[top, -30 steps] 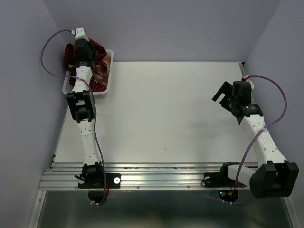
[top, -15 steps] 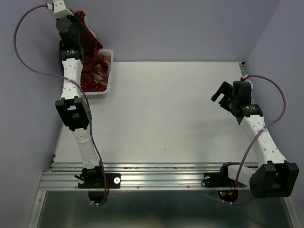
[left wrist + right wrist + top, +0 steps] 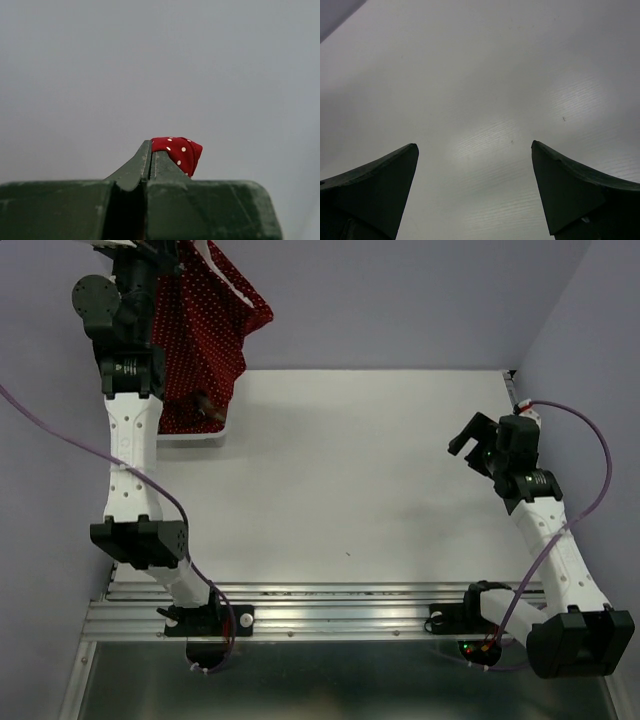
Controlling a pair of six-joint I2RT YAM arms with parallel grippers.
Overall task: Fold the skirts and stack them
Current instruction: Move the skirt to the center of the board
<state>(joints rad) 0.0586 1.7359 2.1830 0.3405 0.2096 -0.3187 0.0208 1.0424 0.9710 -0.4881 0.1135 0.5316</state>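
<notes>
A dark red polka-dot skirt (image 3: pixel 205 330) hangs in the air at eleven o'clock. It is pinched by one small bunch of its cloth in the left jaws, which are clenched tight on it. From the wrist view only a nub of the dotted fabric (image 3: pixel 177 152) pokes out past the closed tips.

The high hold looks deliberate to me. The garment is raised on an outstretched left arm (image 3: pixel 130 450) so that it drops open under its own weight and hangs clear of the white basket (image 3: pixel 190 438) directly beneath its hem. The cloth is thin and limp, falling in loose folds with one corner flaring out towards one o'clock. Its tiny white dots run evenly over the red. It will not keep a shape by itself, so I judge it needs laying flat before any fold can be made.

The basket is hard white plastic with slotted sides, set in the far-left corner of the worktop (image 3: pixel 350 470). The draped fabric hides most of what is inside it, though some brownish cloth still shows.

The worktop is smooth, matt and pale, with plain lilac walls (image 3: pixel 400 300) behind it.

Over at three o'clock the right arm (image 3: pixel 545 520) holds its right jaws spread wide above bare surface, gripping nothing. It seems parked and ready to take a free edge.
</notes>
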